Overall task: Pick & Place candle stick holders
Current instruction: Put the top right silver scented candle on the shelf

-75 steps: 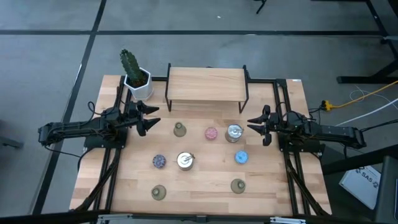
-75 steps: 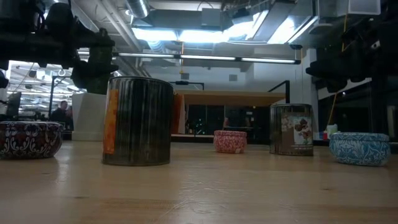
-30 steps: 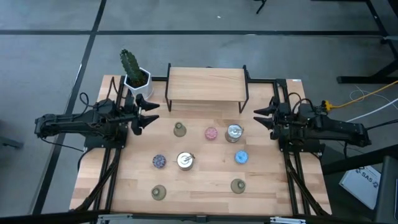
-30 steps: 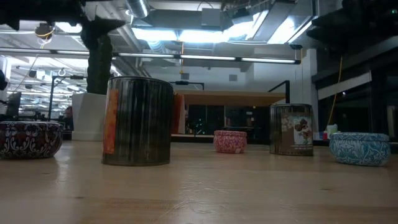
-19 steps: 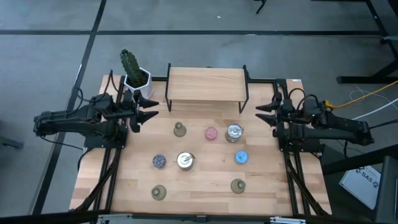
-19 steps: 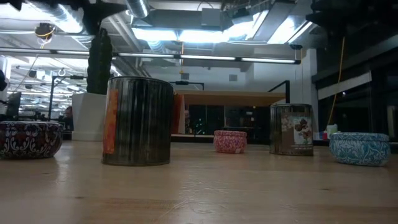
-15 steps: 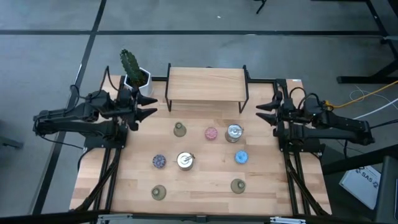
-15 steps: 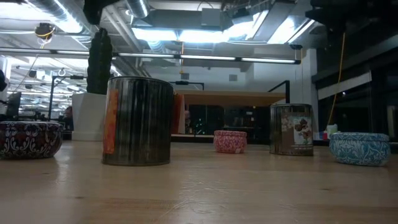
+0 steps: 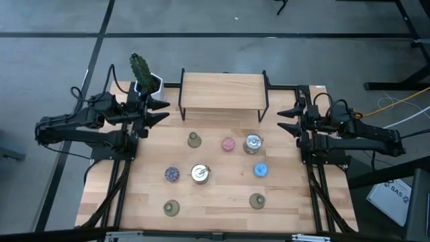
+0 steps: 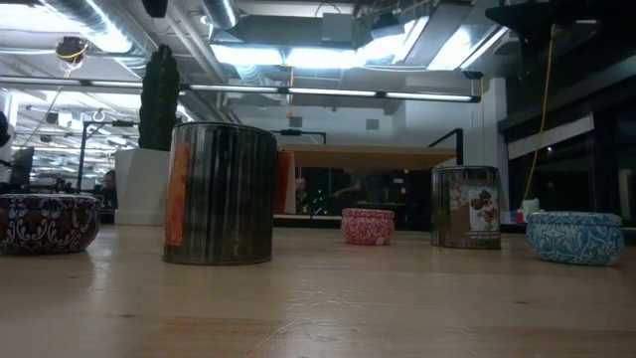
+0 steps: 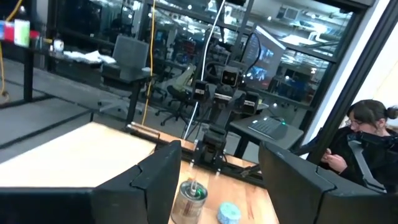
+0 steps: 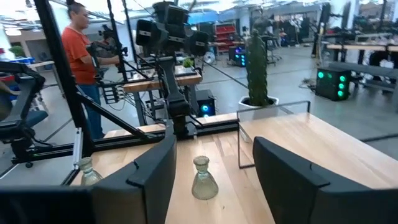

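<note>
Eight holders: standing loose on the wooden table [image 9: 222, 195], none being gripped.
Olive-green flared ones: one [image 9: 194, 140] sitting below the raised shelf [image 9: 223, 91], two more [image 9: 171, 208] [image 9: 257, 200] sitting near the front edge.
Round ones: pink [image 9: 228, 144], dark speckled [image 9: 172, 174] and blue [image 9: 261, 170] resting around the middle.
Silvery cups: one [image 9: 253, 142] standing beside the pink one, the other [image 9: 199, 173] standing mid-table.
Left gripper [image 9: 160, 111]: hovering by the cactus pot [image 9: 149, 86], fingers [image 11: 158, 174] spread apart, holding nothing.
Right gripper [image 9: 282, 119]: hanging at the shelf's right end, fingers [image 12: 283, 171] parted, holding nothing.
</note>
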{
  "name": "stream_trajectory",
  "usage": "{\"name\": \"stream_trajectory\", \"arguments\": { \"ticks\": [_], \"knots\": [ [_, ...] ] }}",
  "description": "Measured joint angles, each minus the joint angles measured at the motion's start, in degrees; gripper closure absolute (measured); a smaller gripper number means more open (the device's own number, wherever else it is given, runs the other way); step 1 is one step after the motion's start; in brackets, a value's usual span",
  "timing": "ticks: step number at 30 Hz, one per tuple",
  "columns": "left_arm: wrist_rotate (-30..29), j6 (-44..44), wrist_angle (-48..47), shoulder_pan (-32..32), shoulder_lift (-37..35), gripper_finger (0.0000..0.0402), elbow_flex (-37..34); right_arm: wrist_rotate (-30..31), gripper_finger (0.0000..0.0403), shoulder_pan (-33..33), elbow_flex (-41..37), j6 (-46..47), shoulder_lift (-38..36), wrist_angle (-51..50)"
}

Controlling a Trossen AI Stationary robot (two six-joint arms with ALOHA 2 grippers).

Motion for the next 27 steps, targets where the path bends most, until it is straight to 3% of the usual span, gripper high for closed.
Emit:
{"name": "stream_trajectory", "arguments": {
  "ticks": [13, 19, 27],
  "knots": [
    [4.63, 2.34, -3.69, -0.02, 1.35, 0.0190, 0.00, -3.25, 0.0185, 0.11, 1.09, -0.58, 1.36, 1.48],
    [8.41, 4.72, -4.81, -0.02, 0.88, 0.0202, 0.00, -2.52, 0.0186, 0.11, 6.44, -0.90, 6.68, -0.77],
    [8.96, 7.61, -6.19, -0.02, -0.78, 0.0233, 0.00, -2.46, 0.0190, 0.11, 14.15, -0.81, 15.40, -6.48]
  ]
}}
